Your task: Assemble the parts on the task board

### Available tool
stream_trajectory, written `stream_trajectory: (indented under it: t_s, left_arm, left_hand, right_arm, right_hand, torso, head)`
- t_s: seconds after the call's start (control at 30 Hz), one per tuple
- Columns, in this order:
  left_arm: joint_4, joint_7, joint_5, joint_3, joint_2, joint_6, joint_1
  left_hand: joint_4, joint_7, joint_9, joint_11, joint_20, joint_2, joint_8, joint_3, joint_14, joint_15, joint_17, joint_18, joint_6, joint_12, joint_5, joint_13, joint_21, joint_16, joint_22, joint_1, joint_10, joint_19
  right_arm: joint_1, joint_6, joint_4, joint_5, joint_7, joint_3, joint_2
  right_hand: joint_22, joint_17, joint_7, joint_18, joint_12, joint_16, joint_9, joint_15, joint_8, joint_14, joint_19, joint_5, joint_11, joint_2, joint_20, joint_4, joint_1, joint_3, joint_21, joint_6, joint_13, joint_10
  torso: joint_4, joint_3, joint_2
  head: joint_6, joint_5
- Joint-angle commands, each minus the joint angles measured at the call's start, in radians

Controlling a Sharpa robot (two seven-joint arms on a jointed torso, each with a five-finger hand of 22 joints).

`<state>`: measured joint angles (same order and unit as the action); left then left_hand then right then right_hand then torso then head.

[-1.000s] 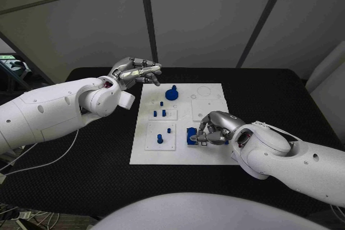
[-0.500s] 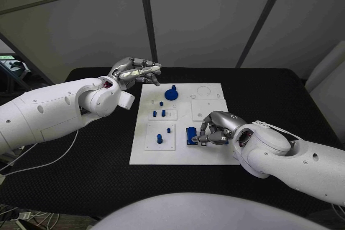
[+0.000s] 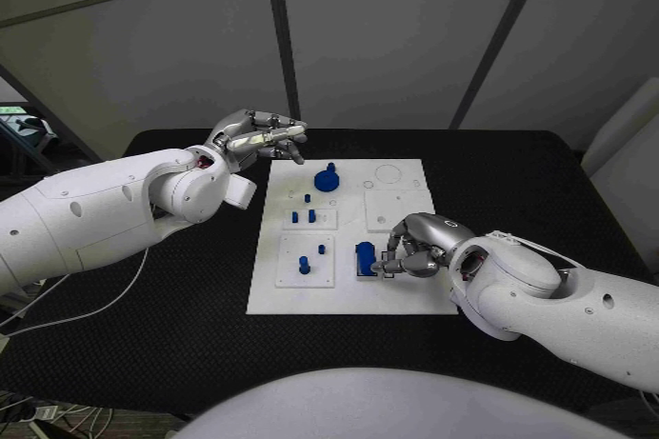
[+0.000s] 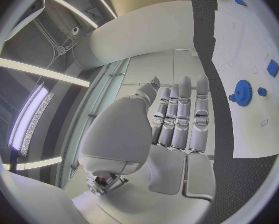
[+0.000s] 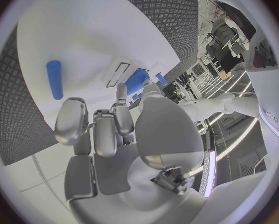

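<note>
Right hand (image 3: 416,246): fingers curled at the right side of a blue block (image 3: 366,258) at the near right of the white board (image 3: 350,296), not gripping it. Left hand (image 3: 258,134): empty, fingers loosely spread, above the black surface (image 3: 549,187) beside the board's far left corner. Blue gear (image 3: 329,179): far end of board.

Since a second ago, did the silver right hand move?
Yes, slightly: the silver right hand edged toward the white task board's near edge.

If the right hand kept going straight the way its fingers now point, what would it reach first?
Most likely the blue block on the task board: the right hand has its fingertips at the block already, though whether they touch it is unclear.
</note>
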<state>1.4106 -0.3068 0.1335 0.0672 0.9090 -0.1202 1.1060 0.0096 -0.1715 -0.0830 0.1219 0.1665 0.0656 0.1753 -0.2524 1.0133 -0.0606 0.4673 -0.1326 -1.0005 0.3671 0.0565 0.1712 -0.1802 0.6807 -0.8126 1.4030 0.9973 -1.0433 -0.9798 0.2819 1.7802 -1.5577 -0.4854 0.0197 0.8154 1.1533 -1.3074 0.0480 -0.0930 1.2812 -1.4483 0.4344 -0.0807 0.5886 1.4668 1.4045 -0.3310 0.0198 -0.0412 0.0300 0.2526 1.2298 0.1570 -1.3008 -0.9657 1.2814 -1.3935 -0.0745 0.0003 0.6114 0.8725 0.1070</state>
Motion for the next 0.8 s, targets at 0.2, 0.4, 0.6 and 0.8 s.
stream_trajectory:
  t_s: [0.2,0.4,0.6,0.8]
  left_arm:
    - [0.000,-0.003,0.003,0.000,0.001,0.008,0.001]
    - [0.001,-0.003,0.003,0.000,0.002,0.008,0.001]
    - [0.003,-0.004,0.003,0.000,0.003,0.008,0.001]
    - [0.005,-0.004,0.003,0.000,0.010,0.006,0.001]
  left_hand:
    - [0.001,-0.005,0.002,-0.001,-0.001,-0.006,0.005,0.005,0.010,0.000,-0.001,-0.048,0.007,-0.005,-0.002,-0.003,0.007,-0.004,0.003,0.001,-0.006,-0.008]
    - [0.001,-0.005,0.002,-0.001,-0.001,-0.006,0.005,0.005,0.010,0.000,-0.001,-0.048,0.007,-0.005,-0.002,-0.003,0.007,-0.004,0.003,0.001,-0.006,-0.008]
    - [0.001,-0.005,0.002,-0.001,-0.001,-0.006,0.005,0.005,0.010,0.000,-0.002,-0.048,0.007,-0.005,-0.002,-0.003,0.008,-0.004,0.003,0.001,-0.006,-0.008]
    - [0.001,-0.005,0.002,-0.001,-0.001,-0.006,0.005,0.005,0.010,0.000,-0.002,-0.048,0.007,-0.005,-0.002,-0.003,0.008,-0.004,0.003,0.001,-0.006,-0.008]
  right_arm:
    - [-0.002,-0.026,0.002,0.015,0.047,-0.001,-0.002]
    - [-0.002,-0.005,0.016,0.017,0.062,-0.001,0.005]
    - [-0.002,0.022,0.027,0.018,0.065,-0.001,0.031]
    - [-0.002,0.042,0.035,0.024,0.076,-0.001,0.088]
  right_hand:
    - [-0.004,-0.099,-0.001,0.008,-0.005,0.008,0.005,-0.007,0.011,0.069,-0.003,0.055,0.004,-0.012,-0.008,0.012,0.003,0.030,0.005,0.011,0.000,0.004]
    - [-0.006,-0.096,-0.001,0.008,-0.006,0.012,0.007,-0.006,0.017,0.068,-0.004,0.086,0.004,-0.019,-0.007,0.028,-0.005,0.043,0.008,0.013,-0.001,0.005]
    - [-0.005,-0.097,-0.002,0.008,-0.005,0.012,0.008,-0.007,0.020,0.068,-0.003,0.088,0.005,-0.002,-0.007,0.032,-0.003,0.041,0.008,0.013,0.001,0.003]
    - [-0.007,-0.094,-0.003,0.007,-0.010,0.015,0.009,-0.008,0.023,0.068,-0.004,0.063,0.006,0.023,-0.008,0.022,0.027,0.032,0.010,0.015,-0.002,0.005]
  torso:
    - [0.0002,0.0000,0.000]
    - [-0.0016,-0.0001,0.001]
    - [-0.0004,0.0001,-0.001]
    - [-0.0009,-0.0011,0.000]
  head:
    - [0.000,0.001]
    - [0.000,0.002]
    - [0.000,-0.001]
    - [0.000,-0.003]
